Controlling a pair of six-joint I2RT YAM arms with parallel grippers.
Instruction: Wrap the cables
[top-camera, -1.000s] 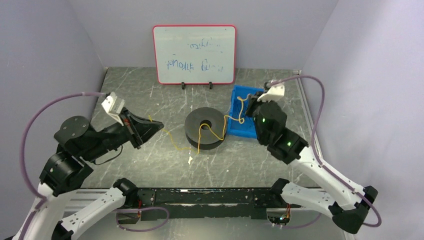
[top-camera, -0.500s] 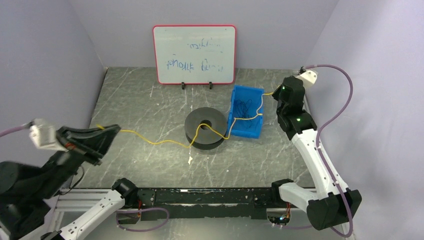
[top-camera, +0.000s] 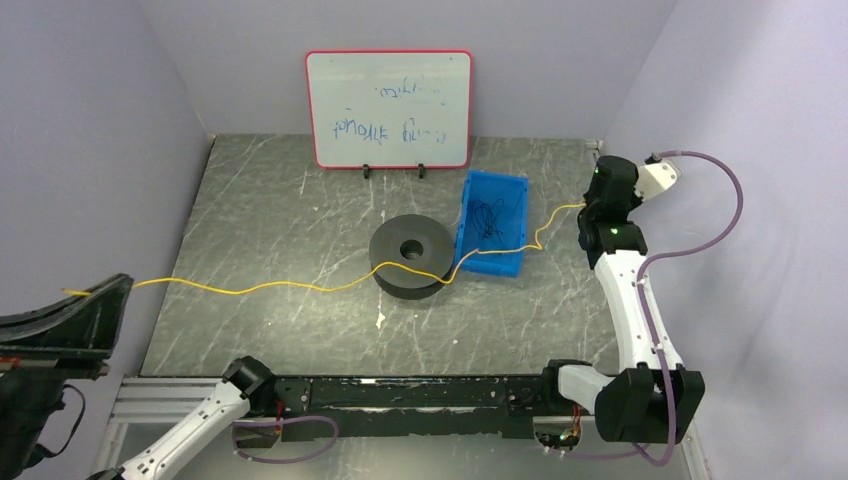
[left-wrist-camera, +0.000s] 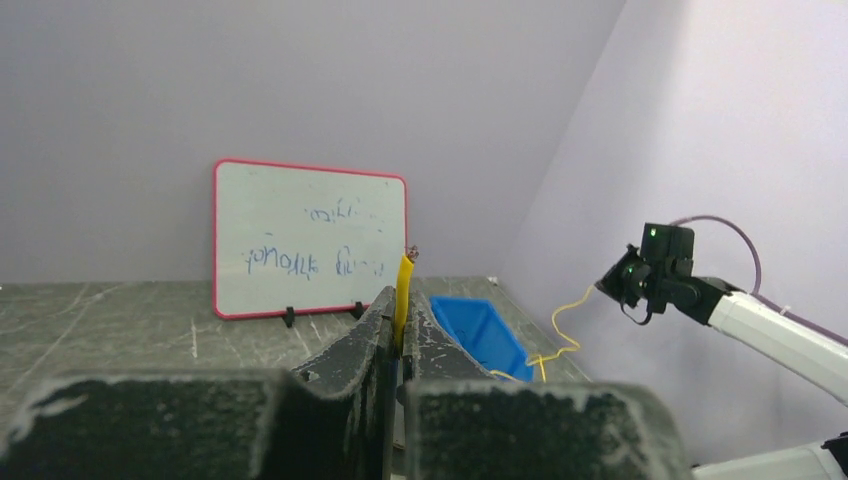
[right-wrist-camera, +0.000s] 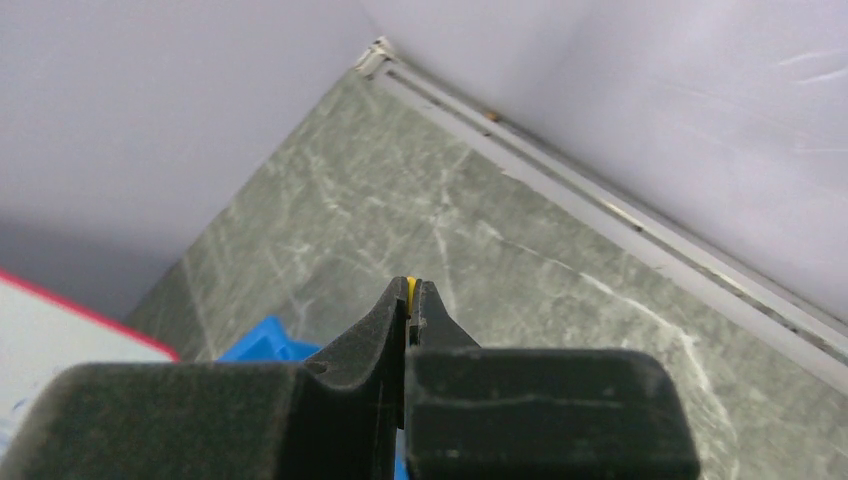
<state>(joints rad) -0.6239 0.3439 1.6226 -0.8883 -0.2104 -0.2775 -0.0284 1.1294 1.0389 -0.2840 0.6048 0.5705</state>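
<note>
The left gripper (top-camera: 116, 288) sits out past the left edge of the surface (top-camera: 280, 200), close to the left wall. It is clamped on one end of the yellow cable (top-camera: 290, 287), and in the wrist view a short stub pokes up between its fingers. From there the cable runs left to right in shallow waves over bare surface. It crosses the near part of the black reel's top, crosses the near end of the blue bin (top-camera: 488, 264) from side to side, then climbs to the right gripper (top-camera: 588, 207). That gripper pinches the other end at the right edge, near the right wall. A dark tangle (top-camera: 490, 213) lies in the bin. Open surface lies on both sides of the cable's left half. A whiteboard (top-camera: 389, 108) stands at the far edge.
</note>
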